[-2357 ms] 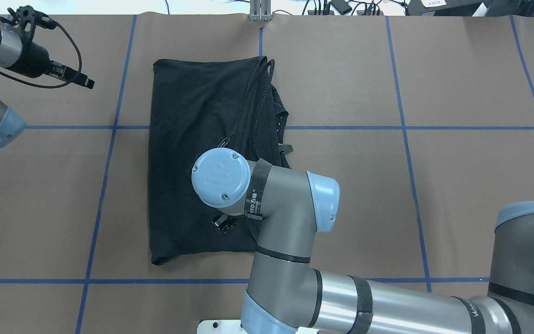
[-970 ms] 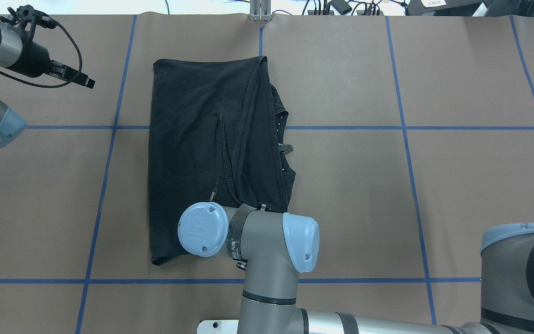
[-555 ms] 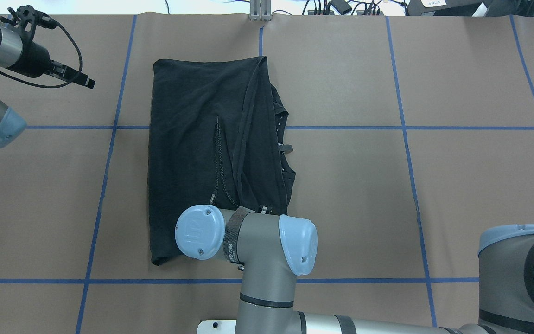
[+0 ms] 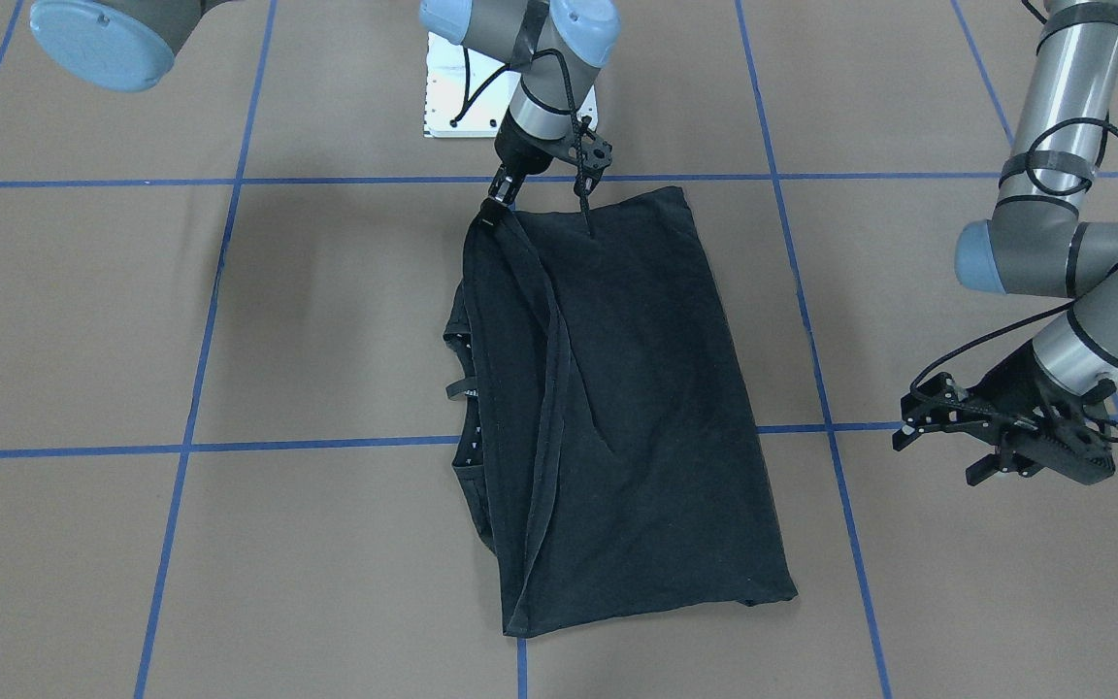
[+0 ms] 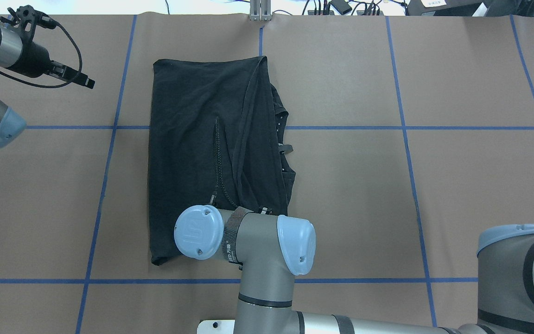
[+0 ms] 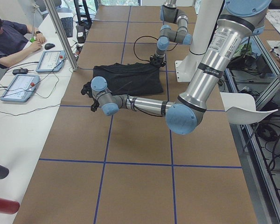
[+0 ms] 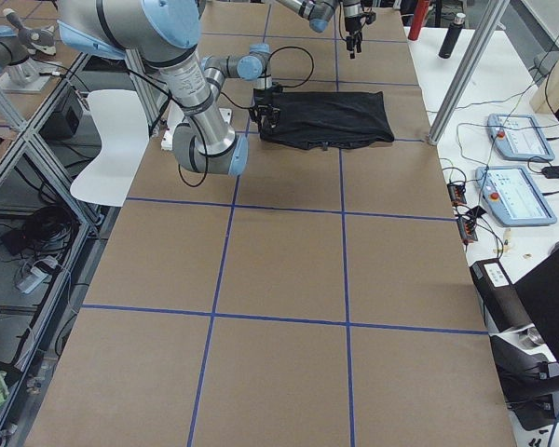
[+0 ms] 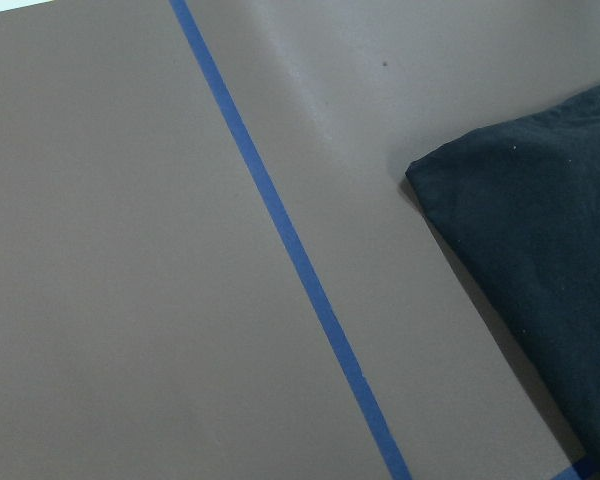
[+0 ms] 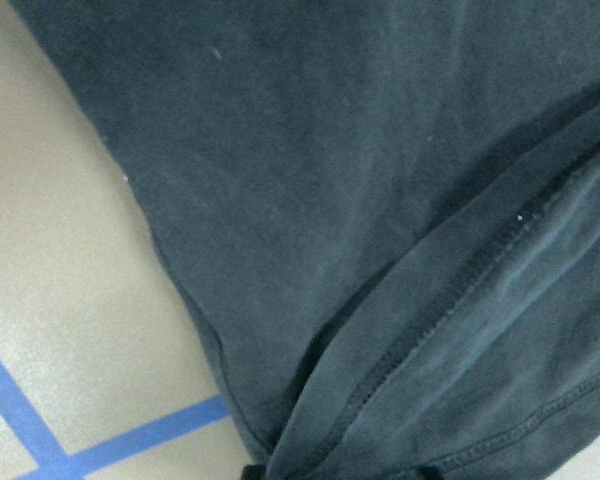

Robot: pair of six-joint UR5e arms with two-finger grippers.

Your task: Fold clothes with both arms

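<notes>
T-shirt (image 4: 617, 408) lay folded lengthwise just beyond the white base plate (image 4: 443, 97). Facing the robot, I saw the right gripper (image 4: 494, 206) part open at its plate-side corner; from overhead, the wrist hid that. Left gripper (image 5: 85, 82) hung far from the plate, and its jaws stood wide open.

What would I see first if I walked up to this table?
First you'd spot the black t-shirt, folded long and narrow in the middle of the brown table with its blue lines. Next, the right arm's fingers are part open at the shirt's corner nearest the robot. The left arm's fingers hang off to the side, holding nothing.
</notes>
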